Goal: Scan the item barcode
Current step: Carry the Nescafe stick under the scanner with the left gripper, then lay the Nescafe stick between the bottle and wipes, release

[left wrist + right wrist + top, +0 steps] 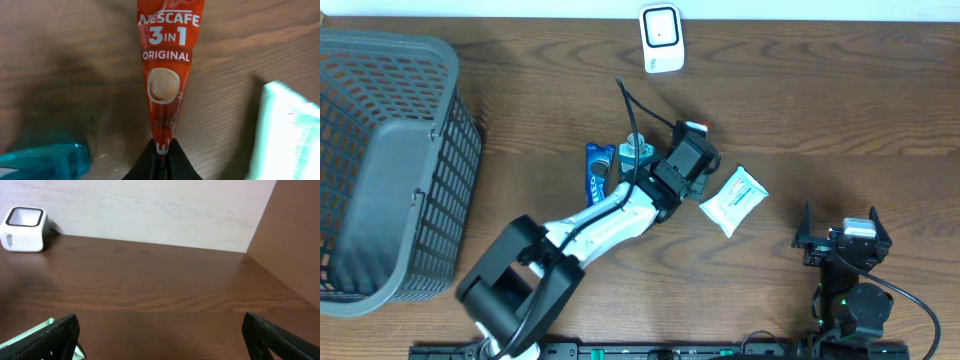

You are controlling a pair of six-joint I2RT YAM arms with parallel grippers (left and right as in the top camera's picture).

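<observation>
- The right fingers (841,235) are released wide and hold nothing. They are well apart from the other things, so I expect no collision from that side.
- The left fingers (159,159) are clenched on the bottom tip of the sachet (167,60). The pinch is thin, and I think a quick swing could make it slip or turn.
- The sachet is between the blue pack (45,160) and the wipes (287,130), over the counter (60,60). It is lifted. A low move could brush one of them.
- No barcode shows on this side. If this side faces the scanner (661,38), far at the back of the counter, probably nothing is read, so the wrist may need to turn.
- The sachet is a slim red stick, narrow and creased at the pinch. Further along come a coffee cup picture, then "ORIGINAL", "3 IN 1" and "NESCAFE" at the wider far end.
- It looks light and soft, so it may bend on the way.
</observation>
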